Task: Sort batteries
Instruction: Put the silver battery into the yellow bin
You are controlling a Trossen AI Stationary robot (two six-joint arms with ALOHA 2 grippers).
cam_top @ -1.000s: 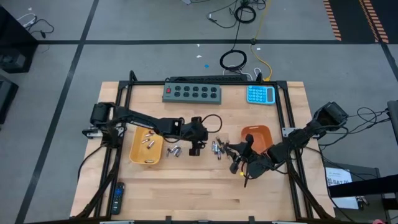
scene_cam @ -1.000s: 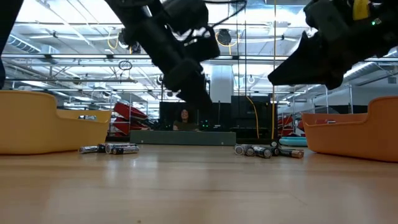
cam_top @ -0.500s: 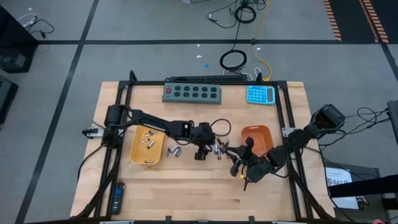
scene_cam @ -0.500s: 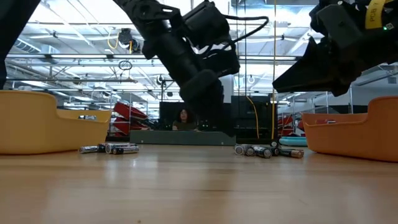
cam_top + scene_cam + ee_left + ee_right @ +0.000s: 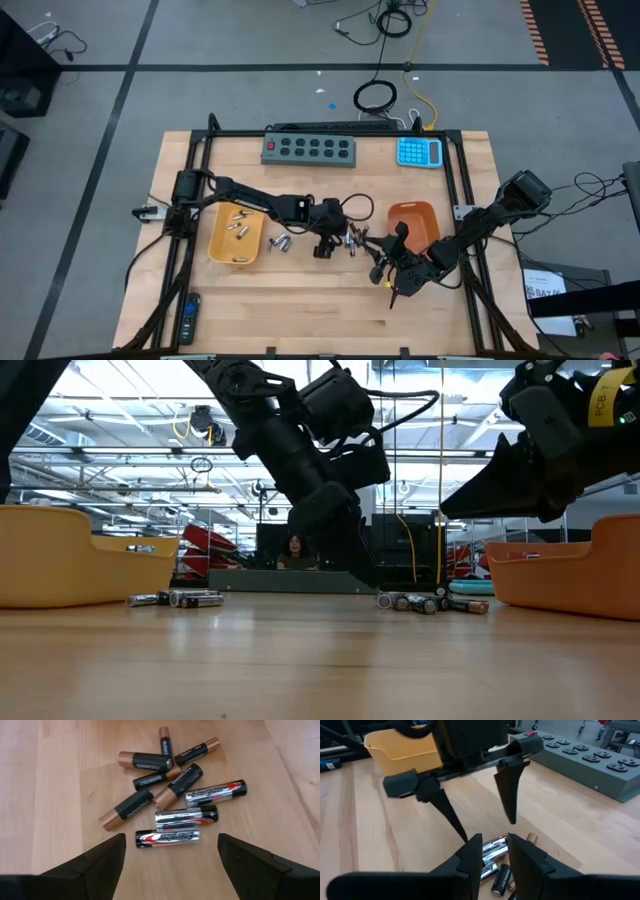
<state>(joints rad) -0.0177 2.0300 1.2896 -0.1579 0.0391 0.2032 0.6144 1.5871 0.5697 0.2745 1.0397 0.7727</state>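
A pile of batteries (image 5: 352, 240) (image 5: 170, 795) lies on the wooden table between the yellow tray (image 5: 222, 255) and the orange tray (image 5: 425, 212). Some are silvery, others dark with copper ends. A few more batteries (image 5: 278, 243) lie beside the yellow tray, and several (image 5: 238, 225) lie inside it. My left gripper (image 5: 170, 852) (image 5: 328, 243) is open, low over the table, with its fingertips just short of the nearest silvery battery (image 5: 167, 836). My right gripper (image 5: 495, 847) (image 5: 372, 256) hovers at the pile's other side, its fingers a narrow gap apart and holding nothing.
A grey power strip (image 5: 310, 149) and a blue calculator (image 5: 419, 152) sit at the far edge. A black remote (image 5: 190, 318) lies near the left front corner. Bare wood stretches along the near side. A person (image 5: 296, 550) sits far behind the table.
My left gripper has moved toward the table's right and down, closing on the battery pile, and now hangs low beside it. My right arm has stayed about where it was. The batteries have not moved.
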